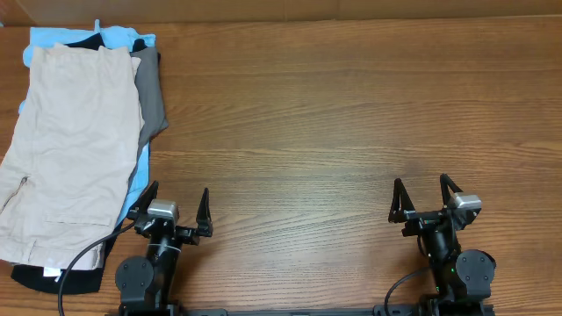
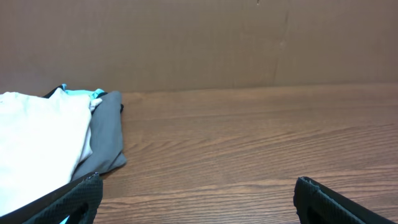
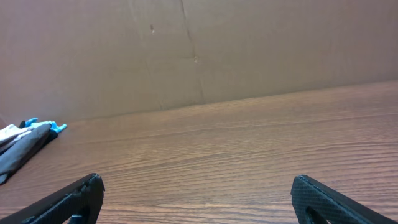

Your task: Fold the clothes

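The khaki shorts [image 1: 70, 149] lie spread flat on top of a pile at the far left of the wooden table [image 1: 351, 114], covering a grey-brown garment [image 1: 151, 96], a light blue garment [image 1: 132, 39] and a black garment [image 1: 35, 276] (only their edges show). The left gripper [image 1: 179, 190] sits near the table's front edge, just beside the pile's lower right corner, its fingers spread wide and holding nothing. The right gripper [image 1: 421, 181] is well apart on the other side, likewise spread wide and holding nothing.
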You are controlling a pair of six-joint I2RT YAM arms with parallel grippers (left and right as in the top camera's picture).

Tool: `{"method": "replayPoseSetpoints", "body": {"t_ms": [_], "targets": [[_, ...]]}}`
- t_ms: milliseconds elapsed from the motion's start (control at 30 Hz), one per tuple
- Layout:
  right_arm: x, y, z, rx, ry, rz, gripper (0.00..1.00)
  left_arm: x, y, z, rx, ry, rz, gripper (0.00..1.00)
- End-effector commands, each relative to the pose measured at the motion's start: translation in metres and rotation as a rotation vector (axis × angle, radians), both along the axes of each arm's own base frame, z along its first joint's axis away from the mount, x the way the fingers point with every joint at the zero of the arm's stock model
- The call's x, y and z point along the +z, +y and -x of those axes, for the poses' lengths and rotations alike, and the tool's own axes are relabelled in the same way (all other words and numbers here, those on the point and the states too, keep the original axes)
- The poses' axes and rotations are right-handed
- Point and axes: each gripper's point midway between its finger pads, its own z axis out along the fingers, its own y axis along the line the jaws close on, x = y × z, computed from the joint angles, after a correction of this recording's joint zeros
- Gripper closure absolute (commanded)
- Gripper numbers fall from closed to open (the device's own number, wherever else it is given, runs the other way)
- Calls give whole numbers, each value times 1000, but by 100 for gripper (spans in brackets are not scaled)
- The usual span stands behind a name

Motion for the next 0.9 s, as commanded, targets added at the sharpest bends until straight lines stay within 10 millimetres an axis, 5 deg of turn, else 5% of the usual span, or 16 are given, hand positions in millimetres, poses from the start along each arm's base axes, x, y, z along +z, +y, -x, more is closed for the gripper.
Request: {"method": "replayPoseSetpoints", "body": {"t_ms": [0, 433, 867], "targets": [[1, 0, 0, -5, -15, -4, 0, 0, 2, 0, 11, -5, 16, 0], [1, 0, 0, -4, -17, -4, 0, 0, 2, 0, 11, -5, 16, 0], [47, 20, 9, 119, -205, 2, 0, 19, -22, 5, -130, -77, 26, 0]]}}
